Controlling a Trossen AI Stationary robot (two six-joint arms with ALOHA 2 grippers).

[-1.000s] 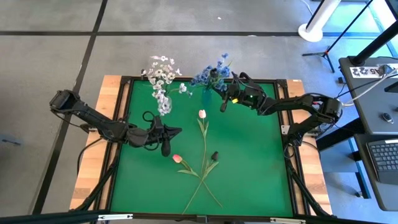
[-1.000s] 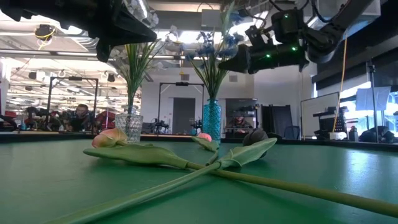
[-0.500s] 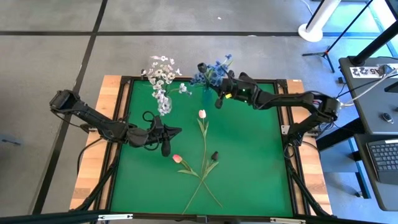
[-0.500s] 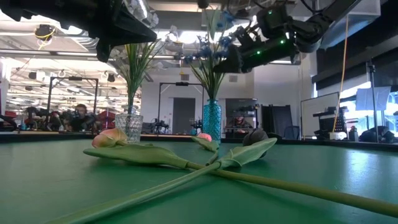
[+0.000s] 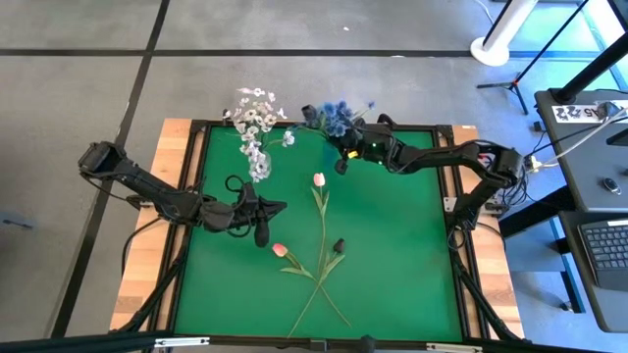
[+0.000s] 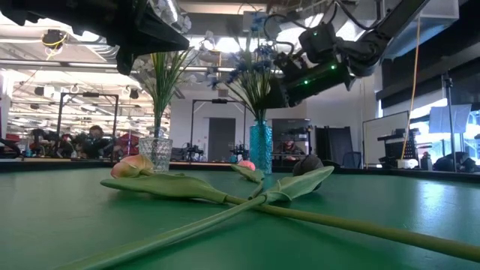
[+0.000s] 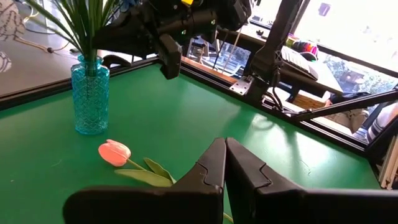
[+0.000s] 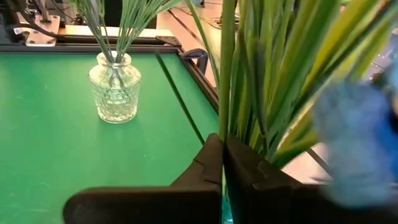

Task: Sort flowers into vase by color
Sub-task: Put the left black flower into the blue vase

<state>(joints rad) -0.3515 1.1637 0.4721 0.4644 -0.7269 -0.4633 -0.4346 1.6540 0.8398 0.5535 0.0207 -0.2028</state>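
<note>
Right gripper [image 5: 340,163] is up at the far edge of the green table mat [image 5: 392,255], fingers pinched together w/ a thin green stem [image 8: 226,68] of a dark-headed tulip [image 5: 337,114] running down to their tips; whether they actually grasp it can't be told. The blue-blossom spray stands in the blue textured glass vase [image 6: 260,145], leaning toward the left arm's side of the table. Just beside it along the far edge, the clear cut-glass vase [image 6: 157,152] holds the spray of tiny white blossoms [image 5: 257,126].

Left gripper [image 5: 261,233] hangs over the mat's left-centre, fingers clenched, nothing between them.

Still lying on the mat: three tulips. Pink tulip w/ long green stem [image 5: 318,180] lies mid-table, bloom toward the vases. A second pink tulip [image 5: 280,250] lies near the left gripper, leaves spread. A dark-headed tulip bud [image 5: 339,244] sits to the right of those. Their stems cross in the mat's near half.

Room behind: a person [image 6: 95,135] seated far off at left in the low view.
</note>
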